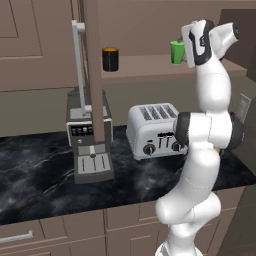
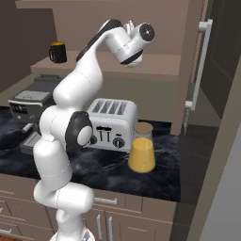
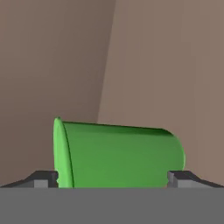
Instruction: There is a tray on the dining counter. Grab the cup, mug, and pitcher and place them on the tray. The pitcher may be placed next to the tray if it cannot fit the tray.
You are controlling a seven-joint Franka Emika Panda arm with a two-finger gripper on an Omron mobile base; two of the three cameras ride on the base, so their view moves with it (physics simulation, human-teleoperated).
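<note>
The green cup (image 1: 177,51) stands upright on a brown wall shelf (image 1: 145,65), just left of my raised hand. In the rolled hand view the cup (image 3: 118,153) appears sideways, close ahead, spanning the gap between the two fingertips (image 3: 41,179). My gripper (image 3: 113,179) is open and holds nothing. The black mug (image 1: 110,59) with the orange inside stands further left on the same shelf, also seen as the mug (image 2: 58,52). The pitcher (image 2: 141,148) of orange liquid with a tan lid stands on the black marble counter (image 2: 103,164) beside the toaster. The tray is out of view.
A silver toaster (image 1: 152,130) and a coffee machine (image 1: 90,135) stand on the counter below the shelf. An open cabinet door (image 1: 92,70) with a long handle hangs between mug and coffee machine. Another door (image 2: 190,70) is right of my hand.
</note>
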